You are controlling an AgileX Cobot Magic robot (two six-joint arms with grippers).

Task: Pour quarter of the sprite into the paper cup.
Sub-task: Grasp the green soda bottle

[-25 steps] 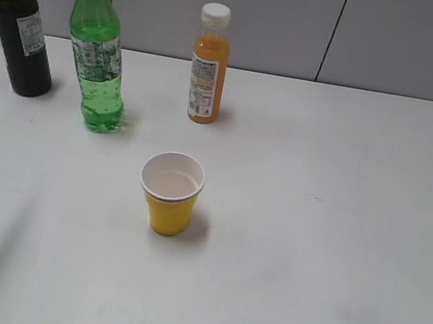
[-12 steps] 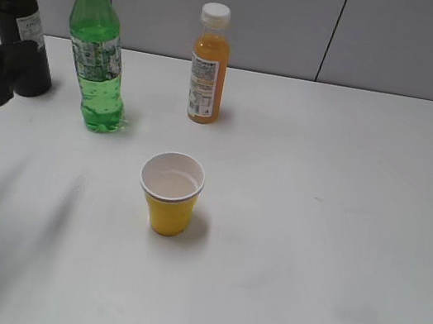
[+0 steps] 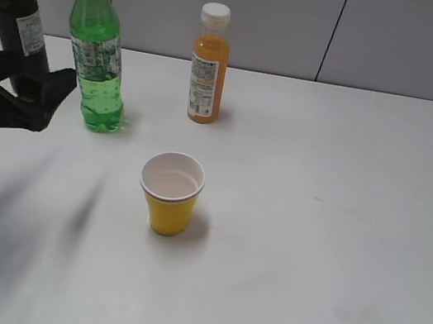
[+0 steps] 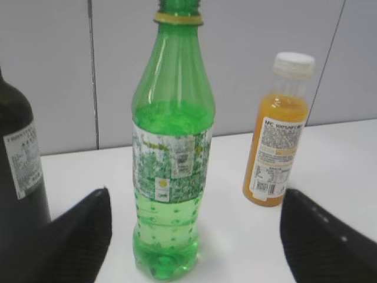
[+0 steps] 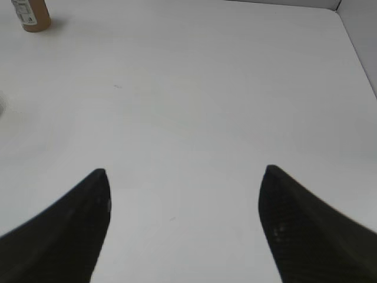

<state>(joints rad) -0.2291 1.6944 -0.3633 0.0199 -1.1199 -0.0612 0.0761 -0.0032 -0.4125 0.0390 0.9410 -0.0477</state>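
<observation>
- The tall translucent green plastic sprite bottle (image 3: 96, 48) is standing upright at the upper left of the exterior frame, just right of the left claw (image 3: 40, 93); in the left wrist view the bottle (image 4: 172, 153) is sitting centred between the fingertips (image 4: 82, 227).
- The black left arm is reaching in from the left edge, claw spread wide, holding nothing.
- The small yellow paper cup (image 3: 170, 193) is standing at the frame's centre, well apart from the bottle.
- The right claw (image 5: 184, 194) is hanging wide open over bare white table (image 5: 194, 106).

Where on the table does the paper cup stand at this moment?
In the exterior view the paper cup stands upright near the table's middle, nearer the camera than the bottles, between the sprite and the orange juice bottle.
</observation>
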